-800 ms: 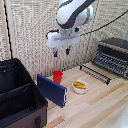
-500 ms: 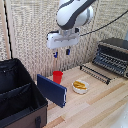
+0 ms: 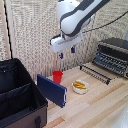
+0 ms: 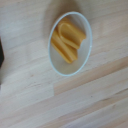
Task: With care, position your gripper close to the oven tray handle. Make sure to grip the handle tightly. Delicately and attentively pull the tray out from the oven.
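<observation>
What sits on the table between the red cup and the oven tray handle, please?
A small white bowl of yellow pieces, seen in the exterior view between the red cup and the oven tray handle.

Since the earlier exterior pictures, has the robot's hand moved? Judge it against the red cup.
Yes. The hand hangs above the red cup, just toward the exterior view's right, a little further that way than before.

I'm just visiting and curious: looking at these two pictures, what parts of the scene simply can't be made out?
- Oven: cut off by the exterior view's right edge; its inside is too dark to read.
- Oven tray handle: thin and blurred in the exterior view, so its exact shape is unclear.
- End effector: small in the exterior view and absent from the wrist view.
- Yellow food in the white bowl: blurred, so what kind it is stays unclear.
- Black case: cut off by the exterior view's left edge.
</observation>
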